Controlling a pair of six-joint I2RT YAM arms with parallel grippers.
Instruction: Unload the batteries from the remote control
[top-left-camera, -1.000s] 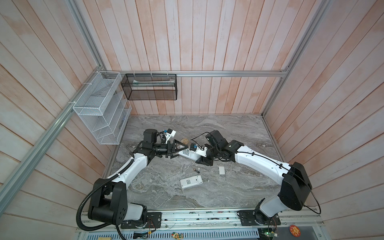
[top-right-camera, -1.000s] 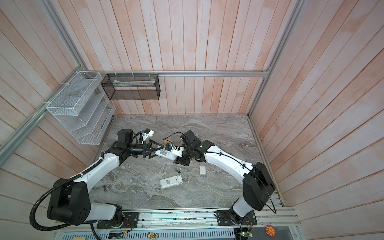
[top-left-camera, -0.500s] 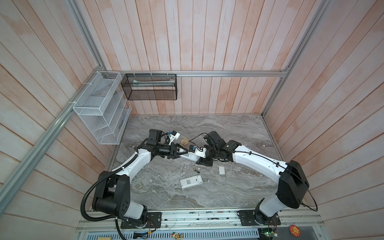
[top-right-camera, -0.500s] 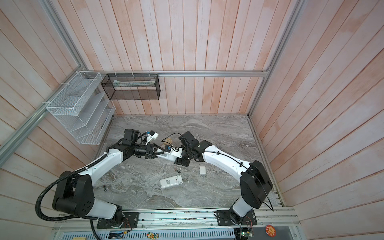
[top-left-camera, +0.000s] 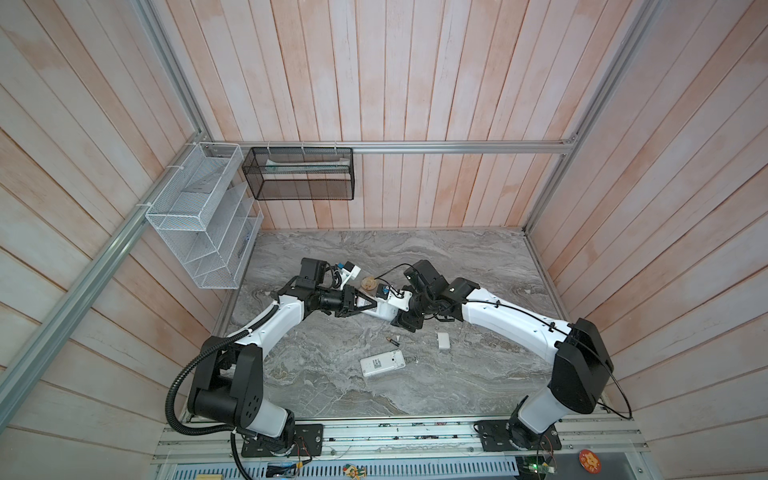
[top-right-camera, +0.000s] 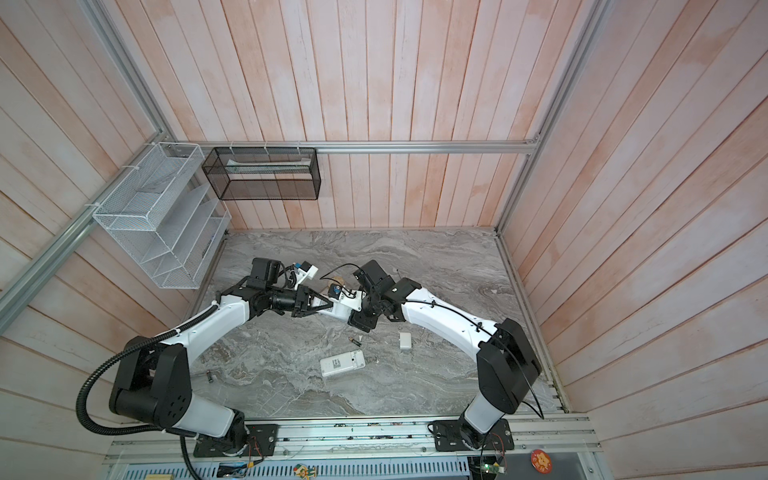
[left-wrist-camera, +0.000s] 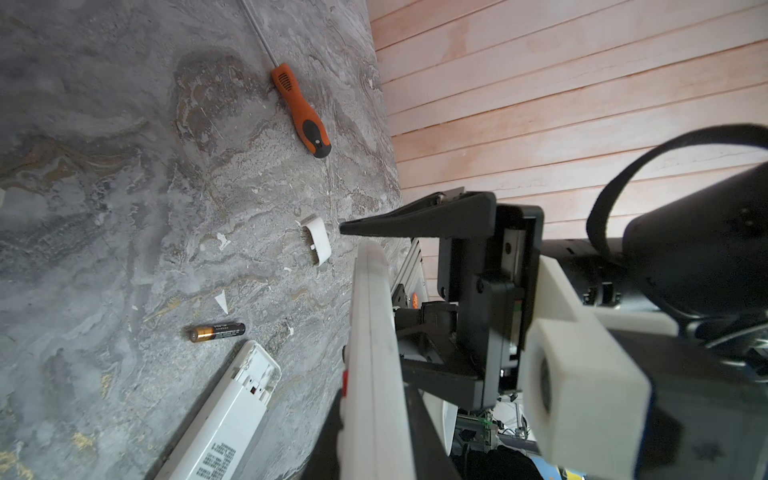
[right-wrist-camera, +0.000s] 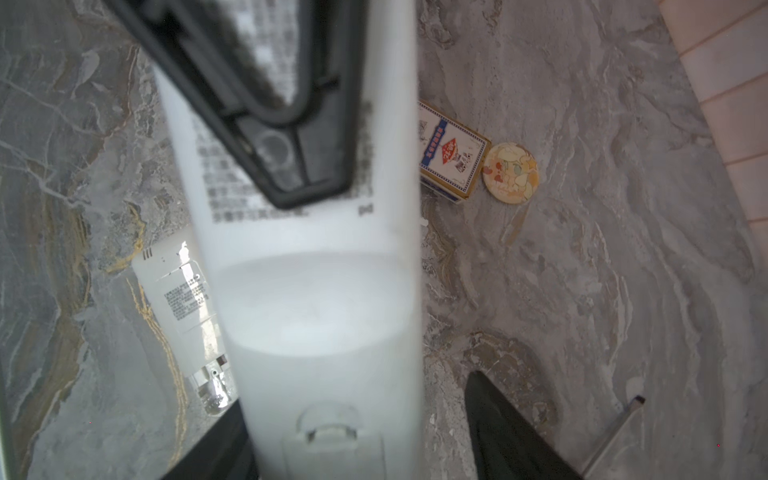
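The left claw (top-left-camera: 375, 308) pinches the remote (right-wrist-camera: 316, 311); the right claw (right-wrist-camera: 356, 386) is spread. The remote looks light, stiff and slippery, so better hold its flat faces.

Pale pink plank walls (top-left-camera: 415, 83), grey marbled tabletop (top-left-camera: 457, 257), aluminium rail (top-left-camera: 457, 146), white wire rack (top-left-camera: 178, 217), black mesh basket (top-left-camera: 299, 192)

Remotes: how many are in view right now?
2. One remote is gripped in the left gripper mid-table; the other remote lies flat nearer the bases. None looks hidden.
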